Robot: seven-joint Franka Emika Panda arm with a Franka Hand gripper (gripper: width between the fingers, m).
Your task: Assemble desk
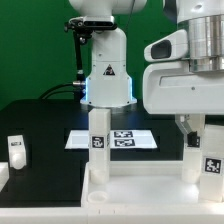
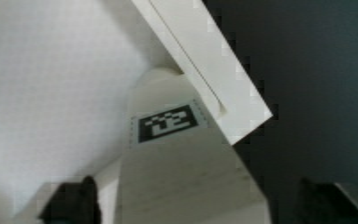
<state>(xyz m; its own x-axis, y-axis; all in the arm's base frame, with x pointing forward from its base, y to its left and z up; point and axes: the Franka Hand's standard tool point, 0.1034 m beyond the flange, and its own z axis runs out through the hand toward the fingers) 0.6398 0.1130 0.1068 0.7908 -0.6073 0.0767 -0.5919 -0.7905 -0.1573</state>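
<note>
The white desk tabletop lies flat in the foreground. One white tagged leg stands upright on its corner at the exterior view's left. A second tagged leg stands on the corner at the exterior view's right, under my gripper. In the wrist view this leg runs from between my dark fingers down to the tabletop. My gripper is closing around its upper end.
A loose white leg lies on the black table at the exterior view's left, with another white part beside it. The marker board lies behind the tabletop. The robot base stands at the back.
</note>
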